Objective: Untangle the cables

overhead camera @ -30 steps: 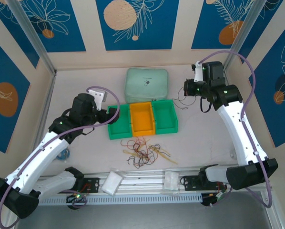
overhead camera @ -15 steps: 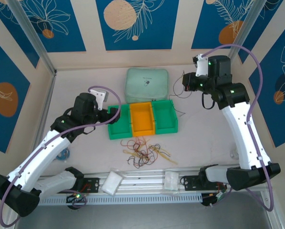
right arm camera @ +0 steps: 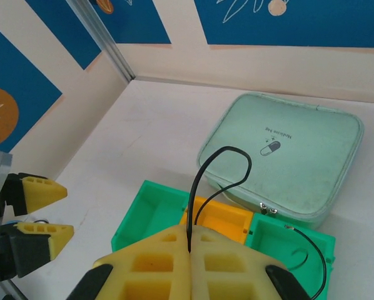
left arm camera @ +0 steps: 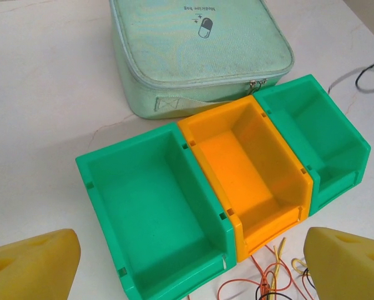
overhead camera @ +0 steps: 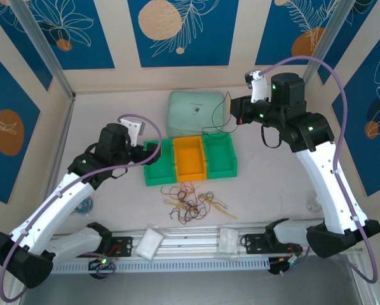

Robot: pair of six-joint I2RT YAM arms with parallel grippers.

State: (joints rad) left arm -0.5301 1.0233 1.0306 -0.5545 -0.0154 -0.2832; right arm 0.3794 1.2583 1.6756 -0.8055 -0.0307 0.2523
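A tangle of yellow, orange and black cables [overhead camera: 193, 203] lies on the table in front of the bins, and its top edge shows in the left wrist view [left arm camera: 271, 284]. My right gripper [overhead camera: 237, 117] is shut on a separate black cable [right arm camera: 227, 153]. That cable loops up from the pads [right arm camera: 168, 250], and its tail hangs into the right green bin [right arm camera: 312, 262]. The gripper hovers above the bins, near the pouch. My left gripper [overhead camera: 142, 152] is open over the left green bin [left arm camera: 156, 200], with nothing between its fingers [left arm camera: 30, 265].
Three bins stand in a row: left green [overhead camera: 158, 164], orange [overhead camera: 189, 159], right green [overhead camera: 219, 155]. A mint zip pouch [overhead camera: 196, 113] lies behind them. A light-blue coiled cord [overhead camera: 84, 204] sits by the left arm. Walls close in the back and sides.
My right gripper has swung left and raised the black cable higher. The left arm has stayed put.
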